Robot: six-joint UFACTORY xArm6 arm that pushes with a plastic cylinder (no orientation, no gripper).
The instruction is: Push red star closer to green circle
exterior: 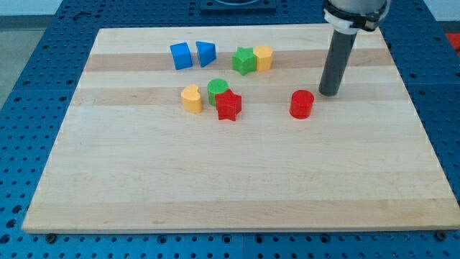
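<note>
My tip [329,93] down at board level, upper right area of wooden board [237,180], bare rod, holding nothing, touching no block. Red cylinder [302,104] just beside tip, toward view's lower left. Red star [228,105] well apart to view's left, touching green circle [217,89] at its lower right. Yellow block [192,98] just left of circle. Farther up: green star [244,60] touching second yellow block [263,57]; blue cube [180,55] beside blue wedge-like block [205,53].

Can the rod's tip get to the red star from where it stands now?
Probably yes, but not straight. My tip is at the view's right, and the red cylinder sits between it and the red star, so it would likely go around.
</note>
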